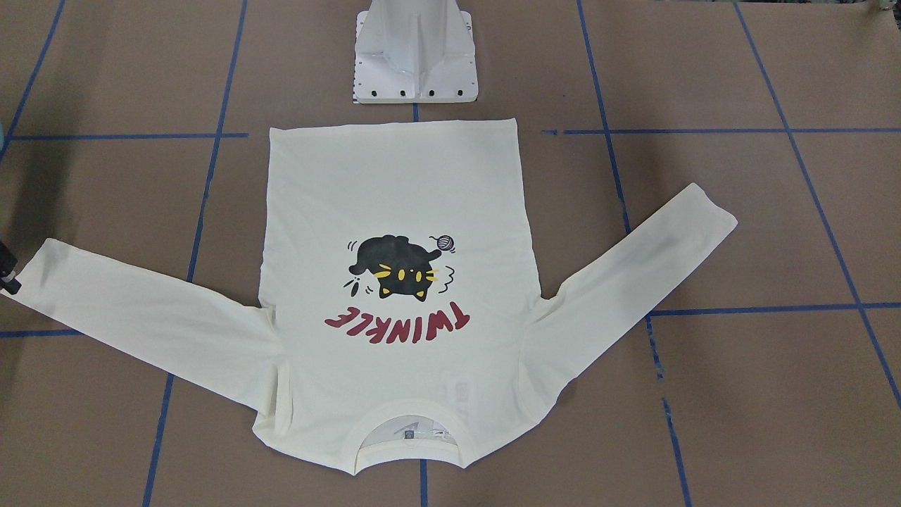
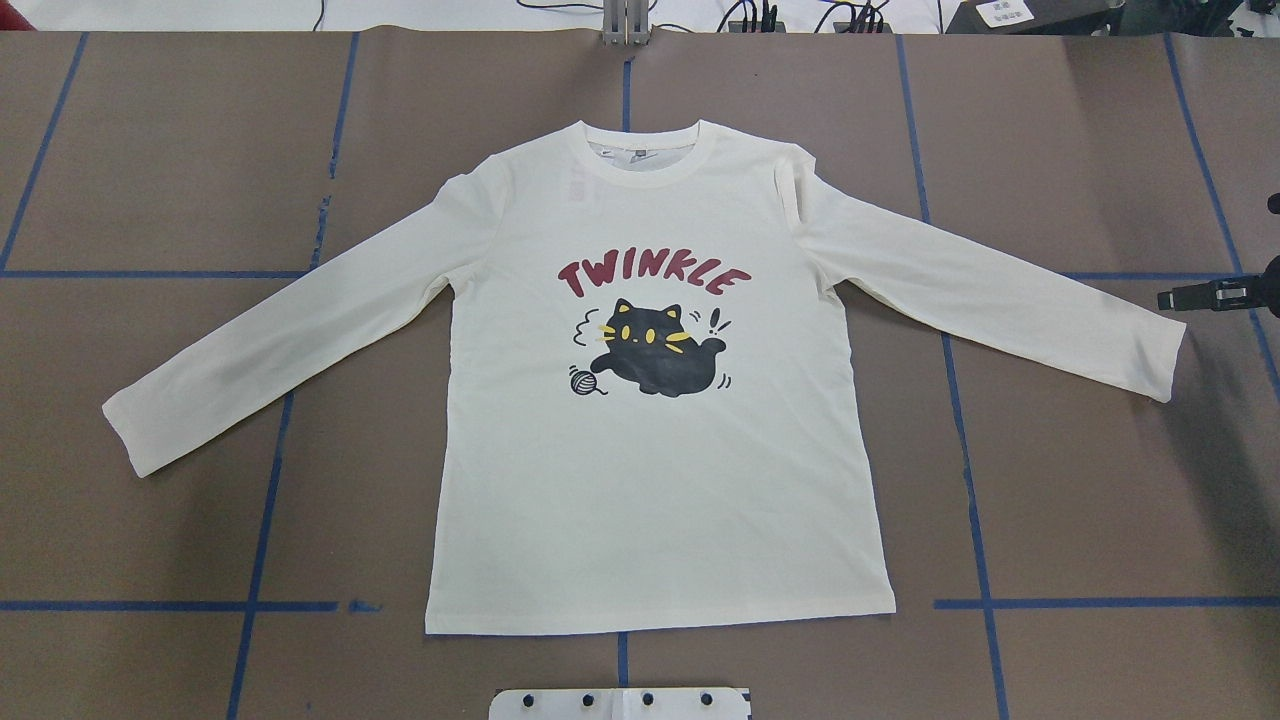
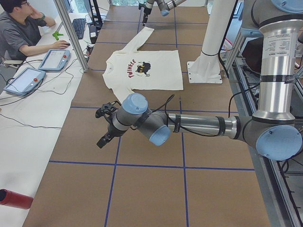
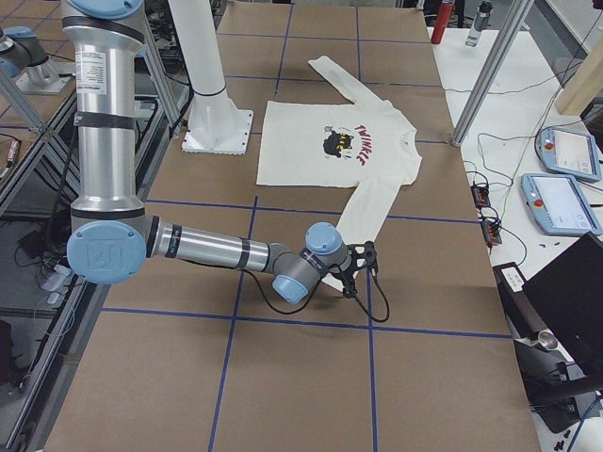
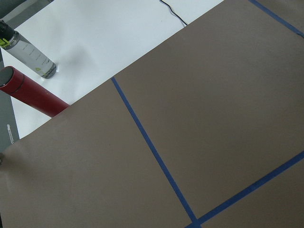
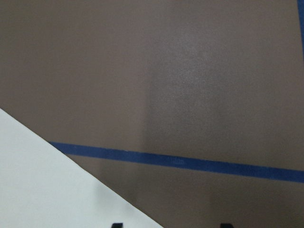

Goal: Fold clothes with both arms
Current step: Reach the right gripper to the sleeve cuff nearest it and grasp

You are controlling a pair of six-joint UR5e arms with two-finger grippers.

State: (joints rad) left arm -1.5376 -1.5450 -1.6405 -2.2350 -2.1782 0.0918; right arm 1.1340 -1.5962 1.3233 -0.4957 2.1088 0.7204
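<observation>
- Front-facing: the T-shirt [image 1: 401, 197] is lying flat and print-up in the middle of the table [image 1: 739, 422]. Its hem is pointing at the pedestal base [image 1: 415, 63] and its sleeves are reaching toward both ends. The right gripper [image 1: 7, 274] is peeking in at the cuff on the picture's left edge.
- Overhead: the right gripper [image 2: 1200, 296] is sitting just beside that cuff, and contact cannot be told. The left gripper is not showing here.
- Exterior left: the left gripper [image 3: 105, 137] is hanging over bare table, well apart from the shirt. I cannot tell whether its jaws are spread or together.
- Exterior right: the right gripper [image 4: 363, 266] is hovering at the near sleeve's end.
- Left wrist: only paper and tape are showing, plus a red cylinder [image 5: 28, 95] and a clear bottle [image 5: 26, 50] beyond the table's edge. A wide swing could be knocking them.
- Right wrist: the fingertips [image 6: 116, 224] are standing spread and holding nothing, with a corner of cloth beside them. Closing here risks pinching one layer only, and pulling alone could be skewing the shirt while the left arm is so far off.
</observation>
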